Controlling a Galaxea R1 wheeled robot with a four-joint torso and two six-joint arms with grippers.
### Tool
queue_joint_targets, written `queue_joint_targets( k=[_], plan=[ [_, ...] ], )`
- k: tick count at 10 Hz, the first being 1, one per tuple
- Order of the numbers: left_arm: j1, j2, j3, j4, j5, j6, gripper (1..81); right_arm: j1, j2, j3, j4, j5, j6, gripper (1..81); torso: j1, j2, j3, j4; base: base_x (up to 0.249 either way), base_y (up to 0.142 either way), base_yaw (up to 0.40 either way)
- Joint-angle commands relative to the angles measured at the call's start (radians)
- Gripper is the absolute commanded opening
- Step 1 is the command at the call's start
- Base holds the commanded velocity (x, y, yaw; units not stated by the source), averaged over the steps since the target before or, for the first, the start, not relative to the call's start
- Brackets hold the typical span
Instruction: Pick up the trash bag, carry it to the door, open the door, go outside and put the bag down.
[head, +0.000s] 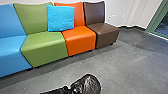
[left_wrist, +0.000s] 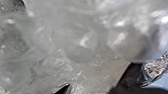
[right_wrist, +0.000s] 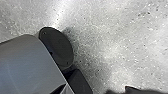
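At the bottom of the head view, my left gripper (head: 72, 89) is shut on the trash bag (head: 89, 84), which shows dark and shiny at the arm's end. Crumpled see-through plastic of the bag (left_wrist: 80, 42) spreads close around my left gripper (left_wrist: 93, 83) in the left wrist view, with rounded, glossy bulges. Part of my right gripper (right_wrist: 135, 90) shows dark against the speckled grey floor in the right wrist view; its state cannot be made out.
A row of joined seats, blue, green (head: 45, 46), orange and brown (head: 107, 32), runs along the white wall, with a bright blue cushion (head: 60, 18) on it. Grey floor (head: 130, 65) stretches to a green-framed glass panel (head: 161, 27) at the right.
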Motion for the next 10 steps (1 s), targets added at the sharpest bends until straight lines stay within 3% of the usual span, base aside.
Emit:
queue_joint_targets(
  k=[1,2,4,5,6,7,10],
  plan=[
    [-0.090,0.041,0.009,-0.032,0.023,-0.002,81.1,0.025,-0.059,0.006,0.008,-0.074,0.001,81.1,0.000,0.000,0.000,0.000,0.000,0.000,0.000],
    [-0.064,0.057,0.009,-0.032,-0.026,-0.002,81.1,0.022,-0.052,0.001,0.008,-0.074,0.001,81.1,0.000,0.000,0.000,0.000,0.000,0.000,0.000],
    [-0.054,0.057,0.011,-0.035,-0.045,-0.002,81.1,0.024,-0.048,-0.002,0.008,-0.074,0.001,81.1,0.000,0.000,0.000,0.000,0.000,0.000,0.000],
    [-0.060,0.048,0.015,-0.043,-0.045,-0.002,81.1,0.022,-0.049,0.001,0.006,-0.074,0.001,81.1,0.000,0.000,-0.057,0.000,0.000,0.000,0.000],
    [-0.064,0.043,0.015,-0.044,-0.043,-0.002,81.1,0.022,-0.045,-0.002,0.006,-0.074,0.001,81.1,0.000,0.000,-0.079,0.000,0.000,0.000,0.000],
    [-0.064,0.040,0.015,-0.044,-0.043,-0.002,81.1,0.024,-0.046,0.000,0.006,-0.074,0.001,81.1,0.000,0.000,-0.015,0.000,0.000,0.000,0.000],
    [-0.056,0.051,0.014,-0.043,-0.046,0.004,81.1,0.024,-0.045,0.003,0.006,-0.074,0.001,81.1,0.000,0.000,-0.036,0.000,0.000,0.000,0.000]
  ],
)
